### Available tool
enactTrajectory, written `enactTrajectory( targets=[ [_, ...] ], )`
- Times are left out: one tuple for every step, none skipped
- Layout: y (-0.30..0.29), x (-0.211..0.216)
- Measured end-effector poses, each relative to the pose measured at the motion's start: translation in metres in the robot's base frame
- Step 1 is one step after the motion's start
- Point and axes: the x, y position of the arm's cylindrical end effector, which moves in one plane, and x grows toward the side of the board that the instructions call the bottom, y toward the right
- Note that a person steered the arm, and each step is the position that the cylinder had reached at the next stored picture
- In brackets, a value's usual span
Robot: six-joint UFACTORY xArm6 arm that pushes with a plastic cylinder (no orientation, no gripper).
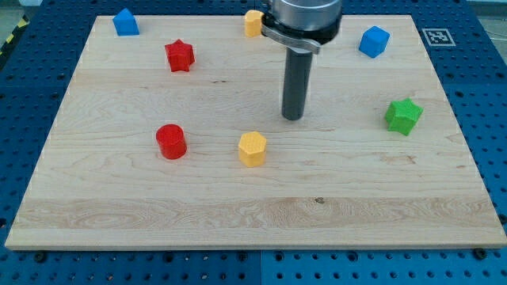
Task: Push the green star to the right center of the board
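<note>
The green star [403, 115] lies near the board's right edge, about mid-height. My tip [293, 118] rests on the board near the centre, well to the left of the green star and at about its height. The tip touches no block. A yellow hexagonal block [252, 148] lies just below and to the left of the tip.
A red cylinder [170, 142] sits left of centre. A red star [180, 55] and a blue block [125, 22] are at the upper left. A yellow block [253, 23] sits at the top edge, partly behind the arm. A blue cube [374, 41] is at the upper right. The wooden board [119, 214] lies on a blue perforated table.
</note>
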Motion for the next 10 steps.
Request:
enactTrajectory(
  targets=[
    [0.031, 0.001],
    [0.060, 0.006],
    [0.079, 0.026],
    [0.102, 0.036],
    [0.134, 0.036],
    [0.149, 0.036],
    [0.161, 0.037],
    [0.169, 0.036],
    [0.169, 0.022],
    [0.164, 0.012]
  ],
)
